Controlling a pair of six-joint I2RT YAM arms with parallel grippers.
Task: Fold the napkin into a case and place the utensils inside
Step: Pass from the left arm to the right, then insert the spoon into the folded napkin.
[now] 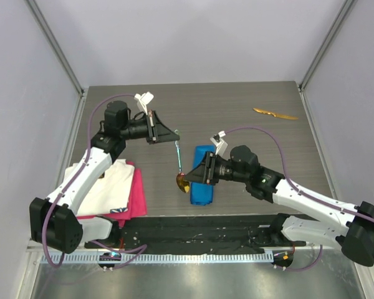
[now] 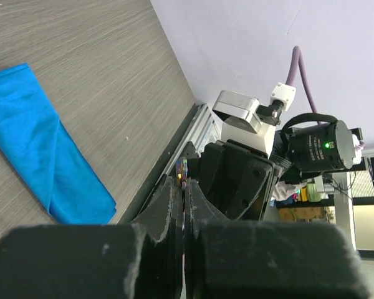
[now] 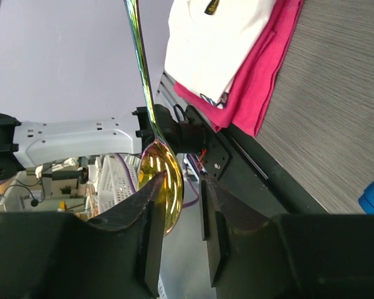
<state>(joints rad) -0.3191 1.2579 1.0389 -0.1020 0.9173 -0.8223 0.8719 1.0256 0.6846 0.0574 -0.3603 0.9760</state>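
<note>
The blue napkin (image 1: 202, 184) lies folded into a narrow long case on the table; it also shows in the left wrist view (image 2: 43, 156). My left gripper (image 1: 176, 134) is shut on the thin handle tip (image 2: 184, 169) of a spoon. The spoon (image 1: 179, 159) hangs down in the air, its round gold-purple head (image 1: 182, 182) just left of the case. My right gripper (image 1: 191, 176) is open. In the right wrist view the head (image 3: 165, 187) sits between its jaws, against the left finger (image 3: 151, 205). A slim orange-yellow utensil (image 1: 274, 113) lies at the far right.
A white cloth (image 1: 109, 187) lies on a pink cloth (image 1: 137, 198) at the near left, also in the right wrist view (image 3: 218, 37). A black strip (image 1: 193, 233) runs along the near table edge. Grey walls close in both sides.
</note>
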